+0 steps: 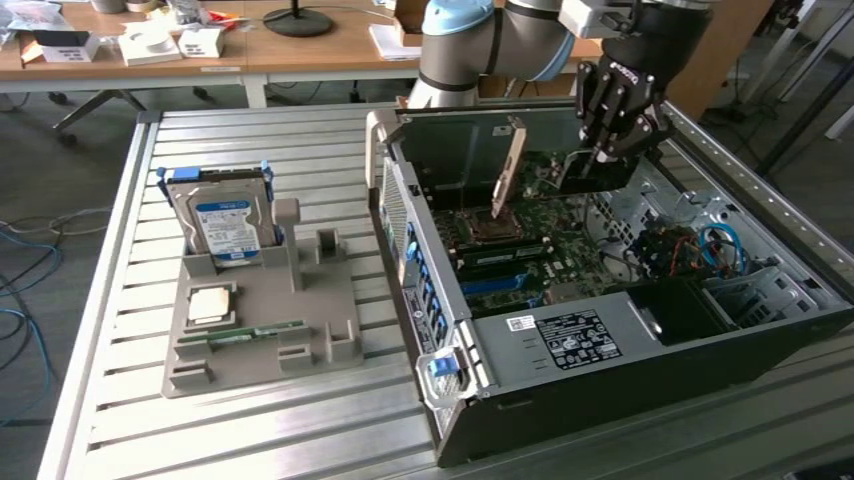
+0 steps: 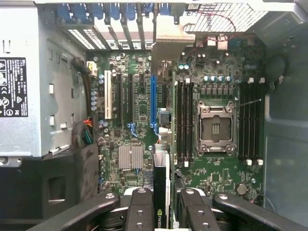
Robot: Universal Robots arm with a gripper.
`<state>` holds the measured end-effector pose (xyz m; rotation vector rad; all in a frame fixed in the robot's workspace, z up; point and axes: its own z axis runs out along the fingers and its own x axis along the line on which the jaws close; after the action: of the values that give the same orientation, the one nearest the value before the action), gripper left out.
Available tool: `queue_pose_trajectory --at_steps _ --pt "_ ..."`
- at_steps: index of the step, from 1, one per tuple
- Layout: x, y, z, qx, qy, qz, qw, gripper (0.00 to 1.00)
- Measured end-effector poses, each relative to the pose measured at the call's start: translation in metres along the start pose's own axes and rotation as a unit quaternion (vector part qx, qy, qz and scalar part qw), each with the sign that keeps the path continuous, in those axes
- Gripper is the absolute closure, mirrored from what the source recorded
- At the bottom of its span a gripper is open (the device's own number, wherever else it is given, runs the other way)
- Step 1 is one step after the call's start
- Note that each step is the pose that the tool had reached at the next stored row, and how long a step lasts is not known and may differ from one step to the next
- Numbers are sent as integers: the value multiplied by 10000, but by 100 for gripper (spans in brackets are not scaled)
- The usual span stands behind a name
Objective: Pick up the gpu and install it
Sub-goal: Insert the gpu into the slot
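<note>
Gripper point(image 2: 165, 202) is pinching the gpu point(image 2: 161, 168) on its edge, with black fingers point(image 2: 139, 204) on both faces of the card. The wrist view shows the card edge-on, with a green logo on its black shroud.

In the exterior view the gripper point(image 1: 617, 148) is above the open PC case point(image 1: 667, 390), over the back part of the motherboard point(image 1: 534, 250). The gpu point(image 1: 594, 175) hangs below the fingertips as a dark slab. It's still well above the board, and doesn't touch a slot.

In the wrist view the card's edge is roughly in line with the long blue slot point(image 2: 153, 103). The CPU socket point(image 2: 215, 127) sits off to one side and a small finned heatsink point(image 2: 131, 157) to the other. The power supply point(image 2: 24, 86), with its label, is further out past the heatsink.

The case lies on its side on a slatted metal table point(image 1: 200, 430). On the exterior view's left, well apart from the case, is a grey fixture tray point(image 1: 267, 300). On it are a blue-labelled hard drive point(image 1: 227, 225) standing upright and a memory stick point(image 1: 240, 332) lying flat.
</note>
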<state>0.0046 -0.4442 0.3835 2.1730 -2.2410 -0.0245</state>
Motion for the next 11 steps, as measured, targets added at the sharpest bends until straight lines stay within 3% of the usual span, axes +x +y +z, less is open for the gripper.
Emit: queue_pose_trajectory --at_steps 11 --pt "0 20 200 0 1 -1 10000 74"
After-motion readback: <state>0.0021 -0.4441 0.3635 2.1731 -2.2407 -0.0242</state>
